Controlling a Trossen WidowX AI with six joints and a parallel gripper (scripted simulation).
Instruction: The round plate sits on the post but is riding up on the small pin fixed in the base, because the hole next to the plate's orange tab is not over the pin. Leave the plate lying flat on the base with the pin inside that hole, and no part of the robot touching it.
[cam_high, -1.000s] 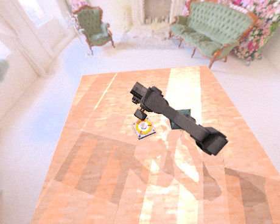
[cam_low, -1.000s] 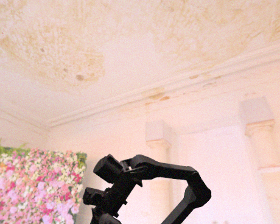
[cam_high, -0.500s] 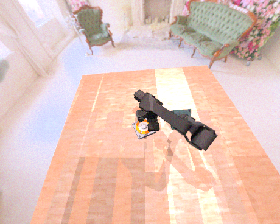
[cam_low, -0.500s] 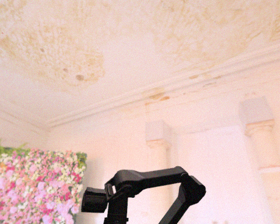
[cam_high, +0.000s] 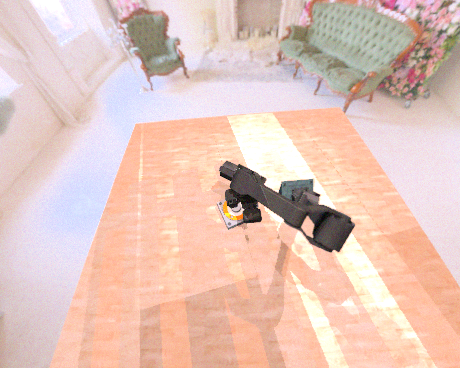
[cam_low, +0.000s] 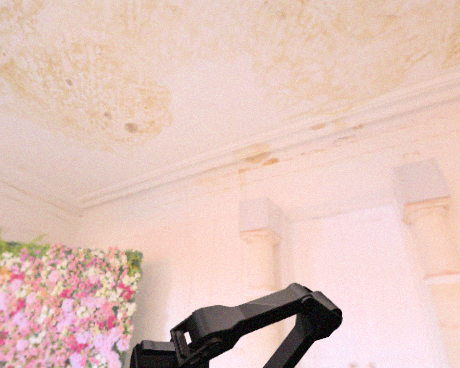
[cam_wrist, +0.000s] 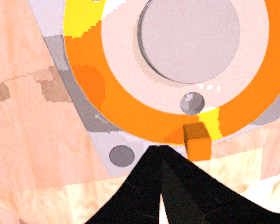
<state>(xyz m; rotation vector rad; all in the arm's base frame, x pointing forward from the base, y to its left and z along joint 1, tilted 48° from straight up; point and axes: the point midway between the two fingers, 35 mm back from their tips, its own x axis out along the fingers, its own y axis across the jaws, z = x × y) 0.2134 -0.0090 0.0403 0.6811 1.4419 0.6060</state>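
The round plate (cam_high: 229, 210) (cam_wrist: 125, 106) is an orange and yellow ring around the pale grey post (cam_wrist: 190, 31). It lies on the square grey base (cam_high: 224, 219) (cam_wrist: 53, 16) near the table's middle. In the wrist view its small orange tab (cam_wrist: 199, 140) juts from the rim, with a small round hole (cam_wrist: 191, 102) just inside it; I cannot tell whether the pin is in that hole. My gripper (cam_high: 243, 209) (cam_wrist: 157, 154) is shut and empty. Its tips are low at the plate's rim, right beside the tab; I cannot tell if they touch.
The arm (cam_high: 290, 207) (cam_low: 250, 315) reaches from its teal mount (cam_high: 296, 187) over the wooden table (cam_high: 165, 280). A screw head (cam_wrist: 121, 156) marks the base's corner near the fingers. A sofa and an armchair stand far behind the table.
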